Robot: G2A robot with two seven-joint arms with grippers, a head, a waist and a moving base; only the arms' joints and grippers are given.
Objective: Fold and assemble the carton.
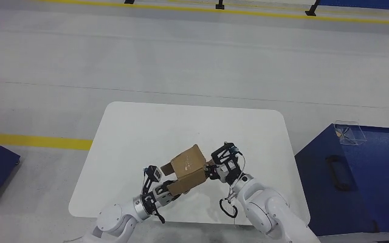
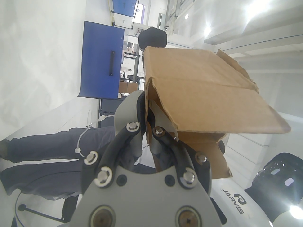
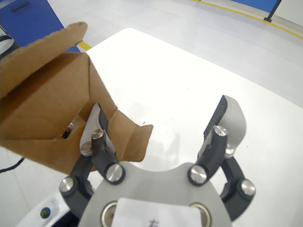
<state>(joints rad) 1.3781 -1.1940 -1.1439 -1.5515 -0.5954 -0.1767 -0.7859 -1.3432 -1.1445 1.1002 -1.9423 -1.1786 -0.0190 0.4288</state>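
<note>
Two arms on this one, and they've got the carton (image 1: 189,165) between them over the near half of the white table (image 1: 121,133), roughly at 6 o'clock of the tabletop seen from above. It's a plain brown cardboard box, partly squared up and tilted. As far as I can tell it's lifted off the surface rather than sitting on it. The left gripper (image 2: 148,121) is at about 8 o'clock of the carton, clamped down on one cardboard wall near an open end. One finger (image 2: 129,109) is on the outside and its partner is tucked inside, so that hand is definitely grasping the box. A long flap (image 2: 213,109) juts out right over that grip. The right gripper (image 3: 161,116) is at about 3 o'clock of the carton with its jaws spread wide, gripping nothing. One of its fingers (image 3: 94,121) is pushed in at the carton's other open end, wedged between the box body and a small side flap (image 3: 132,140) that's splayed outward. The other finger (image 3: 233,112) just hangs over the tabletop, well apart from the cardboard. A top flap (image 3: 45,44) on that end sticks up loose, not folded down. Off at 3 o'clock of the table there's a blue cabinet (image 1: 340,176) with a little clear plastic box (image 1: 349,132) on top. A yellow line (image 1: 42,141) runs along the floor out at 9 o'clock.
</note>
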